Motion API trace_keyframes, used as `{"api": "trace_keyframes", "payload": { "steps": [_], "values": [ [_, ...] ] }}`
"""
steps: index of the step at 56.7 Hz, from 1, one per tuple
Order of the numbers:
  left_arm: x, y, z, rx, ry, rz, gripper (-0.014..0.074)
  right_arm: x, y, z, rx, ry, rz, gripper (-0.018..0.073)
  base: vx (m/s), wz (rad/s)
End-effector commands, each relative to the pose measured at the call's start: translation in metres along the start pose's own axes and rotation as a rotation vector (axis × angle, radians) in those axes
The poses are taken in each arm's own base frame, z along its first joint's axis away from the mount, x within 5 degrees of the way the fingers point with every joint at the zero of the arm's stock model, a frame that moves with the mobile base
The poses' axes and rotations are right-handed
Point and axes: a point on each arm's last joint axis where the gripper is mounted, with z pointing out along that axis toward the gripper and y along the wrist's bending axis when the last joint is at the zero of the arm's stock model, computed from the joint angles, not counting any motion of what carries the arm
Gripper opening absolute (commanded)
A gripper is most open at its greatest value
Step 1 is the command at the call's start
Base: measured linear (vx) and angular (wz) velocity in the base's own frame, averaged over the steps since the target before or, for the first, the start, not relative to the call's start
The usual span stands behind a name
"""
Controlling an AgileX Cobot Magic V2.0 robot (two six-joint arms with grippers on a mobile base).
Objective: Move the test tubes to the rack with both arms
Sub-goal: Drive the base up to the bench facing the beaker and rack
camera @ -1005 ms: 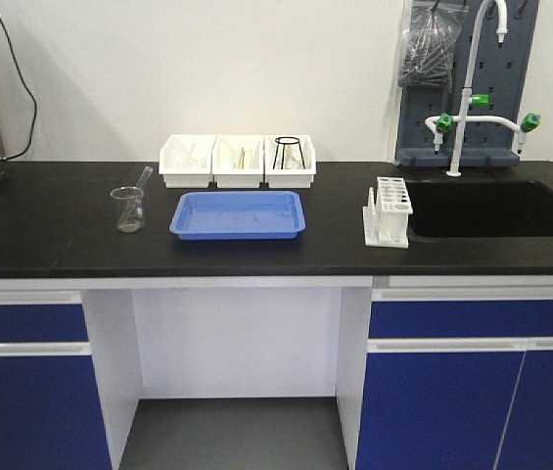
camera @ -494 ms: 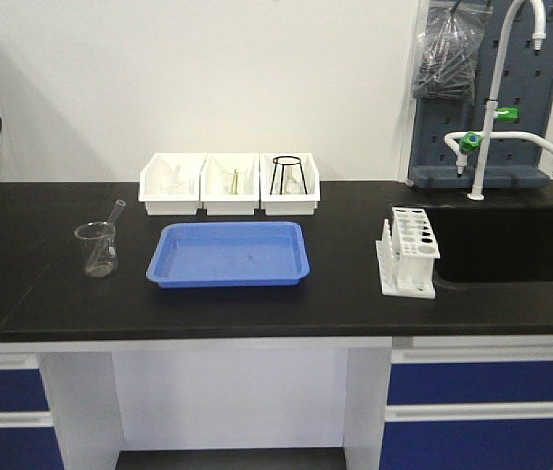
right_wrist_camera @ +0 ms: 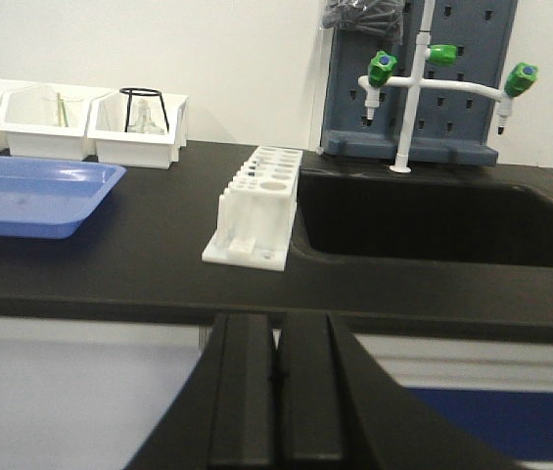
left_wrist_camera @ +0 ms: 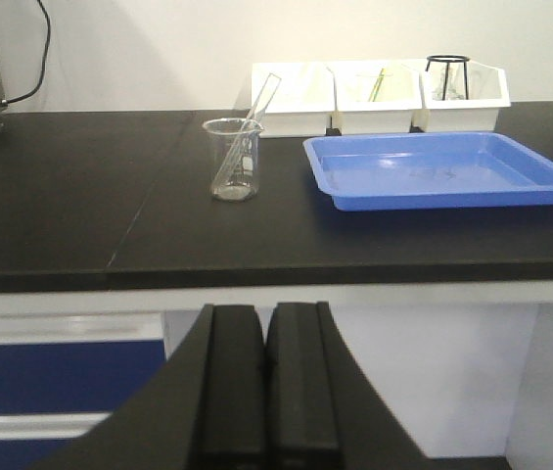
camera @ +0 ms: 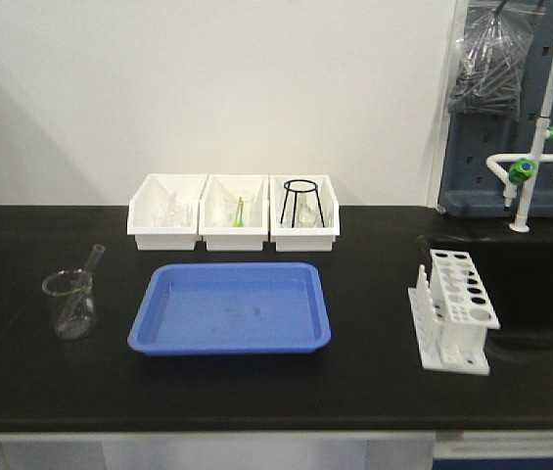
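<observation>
Left tool (left_wrist_camera: 267, 392) and right tool (right_wrist_camera: 277, 397) hung pinched together, empty, before the bench (left_wrist_camera: 70, 201); next, I judged, they must part for the test tube (left_wrist_camera: 262, 101) in the beaker (left_wrist_camera: 234, 162).

White rack (camera: 457, 313) stands upright beside sink (camera: 540, 284) — clear test tube (camera: 92, 262) leans in beaker (camera: 69, 311).

The front camera looks down at the blue tray (camera: 229, 305) and the rack (camera: 457, 311); both low wrist cameras see the tray.

Bottom edges crop the left end effector (left_wrist_camera: 266, 323) and right end effector (right_wrist_camera: 278, 328).
</observation>
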Motion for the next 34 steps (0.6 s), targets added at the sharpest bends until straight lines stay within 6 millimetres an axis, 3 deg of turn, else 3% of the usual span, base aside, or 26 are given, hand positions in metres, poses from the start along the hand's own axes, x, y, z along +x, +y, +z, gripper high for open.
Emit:
{"api": "trace_keyframes", "payload": {
  "steps": [1,34],
  "values": [
    [-0.0167,-0.0005,-0.0033,0.006,-0.122,-0.004,-0.0004,-0.0032,0.0002,-0.0003,0.006,-0.076,-0.013,-0.0008,0.40,0.01],
    [-0.0167,-0.0005,-0.0033,0.006,-0.122,-0.004,-0.0004,-0.0032,0.0002,-0.0003,0.006,-0.076,-0.013,-0.0008,0.36,0.01]
  ]
}}
